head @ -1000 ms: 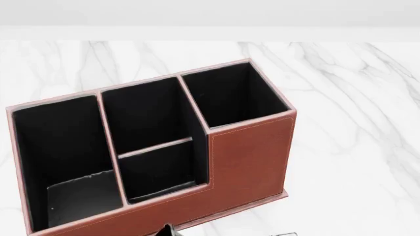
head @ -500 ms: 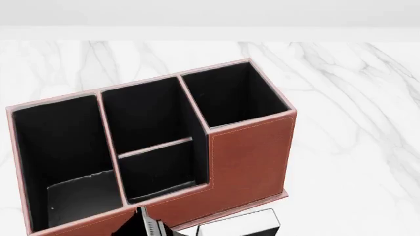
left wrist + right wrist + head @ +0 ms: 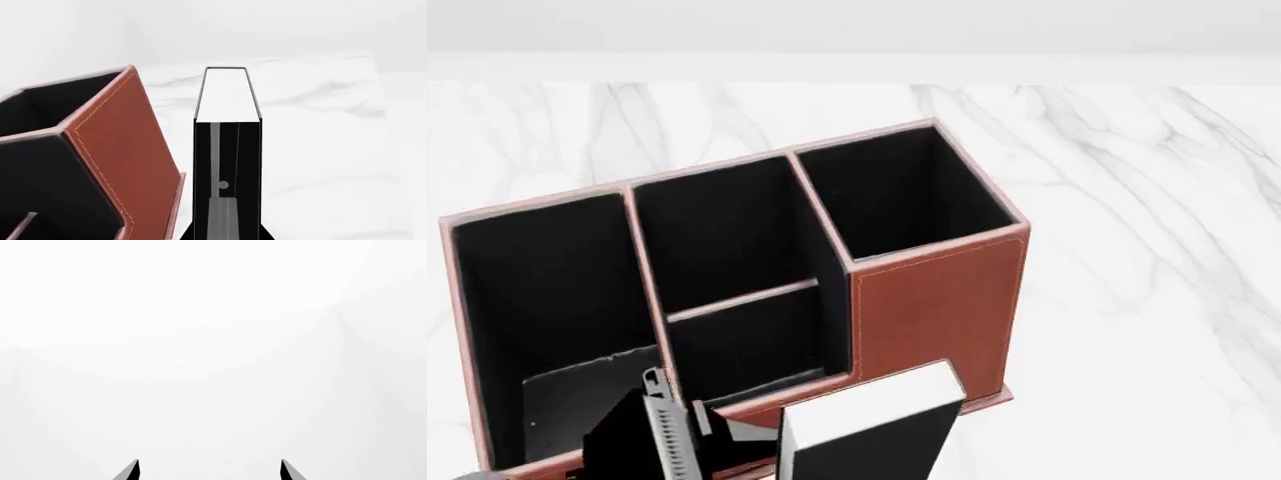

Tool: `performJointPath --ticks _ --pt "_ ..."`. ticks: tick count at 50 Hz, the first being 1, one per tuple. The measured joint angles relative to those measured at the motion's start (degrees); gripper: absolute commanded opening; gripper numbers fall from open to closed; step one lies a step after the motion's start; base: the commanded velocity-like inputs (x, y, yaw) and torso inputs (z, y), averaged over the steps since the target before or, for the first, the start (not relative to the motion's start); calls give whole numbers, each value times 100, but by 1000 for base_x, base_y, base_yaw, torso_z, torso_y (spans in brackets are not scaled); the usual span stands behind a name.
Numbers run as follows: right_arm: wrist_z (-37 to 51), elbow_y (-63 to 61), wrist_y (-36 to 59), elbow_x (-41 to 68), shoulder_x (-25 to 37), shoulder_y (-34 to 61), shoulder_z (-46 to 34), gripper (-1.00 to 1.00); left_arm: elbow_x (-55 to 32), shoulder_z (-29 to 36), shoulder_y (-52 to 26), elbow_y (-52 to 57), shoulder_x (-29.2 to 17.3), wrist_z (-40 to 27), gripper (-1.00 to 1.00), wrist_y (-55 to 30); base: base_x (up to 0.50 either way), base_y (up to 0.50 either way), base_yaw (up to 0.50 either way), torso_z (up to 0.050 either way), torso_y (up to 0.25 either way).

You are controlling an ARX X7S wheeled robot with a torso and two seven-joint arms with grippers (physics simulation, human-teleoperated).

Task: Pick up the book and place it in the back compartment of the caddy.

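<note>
Left gripper clamps book beside caddy.

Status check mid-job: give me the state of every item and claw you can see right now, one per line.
book: held upright off the table in the left claw, in front of the caddy, not yet inside.
caddy: upright on the marble table, all four cells empty.
back compartment: empty.
left claw: shut on the book.
right claw: open, holding nothing.
</note>
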Motion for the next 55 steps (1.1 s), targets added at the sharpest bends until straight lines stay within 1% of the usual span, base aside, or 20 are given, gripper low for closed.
performJointPath --ticks 31,41,55 --pt "47 -17 66 -33 22 29 -24 100 -882 -504 -473 1224 -1157 -201 -100 -311 0 0 0 0 1" --pt "54 -1 21 -69 25 21 -42 100 -1140 -580 -614 1362 -1316 -156 -100 -478 0 0 0 0 1" --pt "150 -68 320 -393 -105 22 49 100 -1363 -590 -787 1411 -1416 -84 -100 -775 0 0 0 0 1"
